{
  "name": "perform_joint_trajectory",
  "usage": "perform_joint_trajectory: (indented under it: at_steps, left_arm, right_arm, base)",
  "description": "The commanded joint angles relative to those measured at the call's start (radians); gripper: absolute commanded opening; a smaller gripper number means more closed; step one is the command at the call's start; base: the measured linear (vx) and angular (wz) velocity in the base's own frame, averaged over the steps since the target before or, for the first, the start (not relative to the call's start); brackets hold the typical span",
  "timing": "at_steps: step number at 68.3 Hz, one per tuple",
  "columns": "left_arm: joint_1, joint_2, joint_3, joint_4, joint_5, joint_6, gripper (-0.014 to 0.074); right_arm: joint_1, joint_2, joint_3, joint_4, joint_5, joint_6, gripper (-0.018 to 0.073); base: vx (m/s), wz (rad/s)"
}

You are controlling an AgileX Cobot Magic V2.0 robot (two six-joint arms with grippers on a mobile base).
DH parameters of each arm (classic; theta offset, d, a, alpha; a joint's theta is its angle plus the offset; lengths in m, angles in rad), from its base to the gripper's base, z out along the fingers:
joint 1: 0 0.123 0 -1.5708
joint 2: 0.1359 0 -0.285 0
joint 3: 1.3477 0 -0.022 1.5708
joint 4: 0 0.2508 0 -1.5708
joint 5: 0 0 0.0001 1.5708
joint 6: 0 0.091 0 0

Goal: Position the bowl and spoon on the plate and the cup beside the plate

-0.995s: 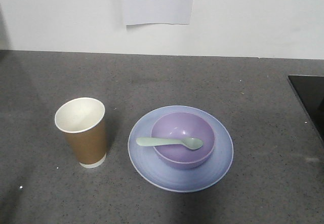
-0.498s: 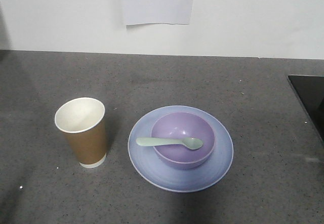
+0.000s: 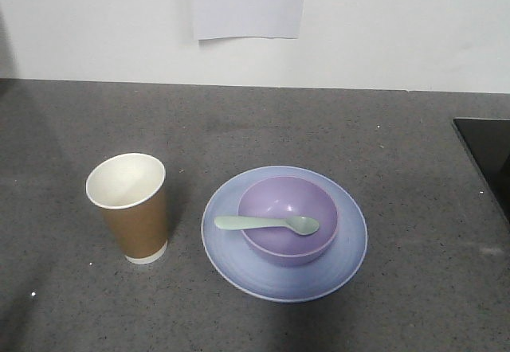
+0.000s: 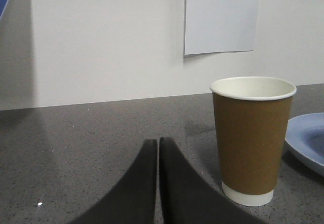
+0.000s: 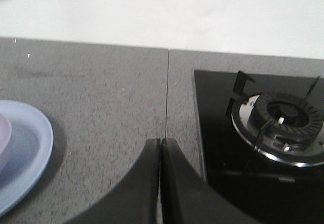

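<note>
The lavender bowl (image 3: 288,219) sits in the middle of the pale blue plate (image 3: 239,266) on the grey counter. A mint-green spoon (image 3: 267,224) lies across the bowl, handle pointing left. The brown paper cup (image 3: 132,207) stands upright just left of the plate, apart from it. In the left wrist view my left gripper (image 4: 158,141) is shut and empty, low over the counter, left of the cup (image 4: 251,138). The right gripper (image 5: 160,141) is shut and empty too, right of the plate's edge (image 5: 35,148). Neither gripper shows in the front view.
A black gas hob (image 5: 263,133) with a burner lies to the right of the right gripper, its corner at the counter's right edge (image 3: 486,157). A white wall with a taped paper sheet (image 3: 248,3) backs the counter.
</note>
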Motion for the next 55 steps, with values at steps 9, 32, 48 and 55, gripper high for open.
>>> perform_joint_trajectory:
  at_steps: [9,32,48,55]
  left_arm:
    - [-0.003,-0.014,-0.018,-0.002,-0.074,-0.003,-0.0006]
    - [-0.003,-0.014,-0.018,-0.002,-0.074,-0.003,-0.0006]
    - [-0.003,-0.014,-0.018,-0.002,-0.074,-0.003,-0.0006]
    - [-0.003,-0.014,-0.018,-0.002,-0.074,-0.003,-0.0006]
  right_arm:
    - [-0.006,-0.092,0.151,0.001,-0.292,0.012,-0.0011]
    - [-0.006,-0.283,0.449,0.014,-0.539,0.03,-0.0011]
    - [-0.006,-0.397,0.581,0.015,-0.655,0.042,-0.0011]
    - [-0.006,-0.395,0.621,0.019,-0.705,0.047,-0.0011]
  base:
    - [0.0,0.0]
    - [0.0,0.0]
    - [0.0,0.0]
    - [0.0,0.0]
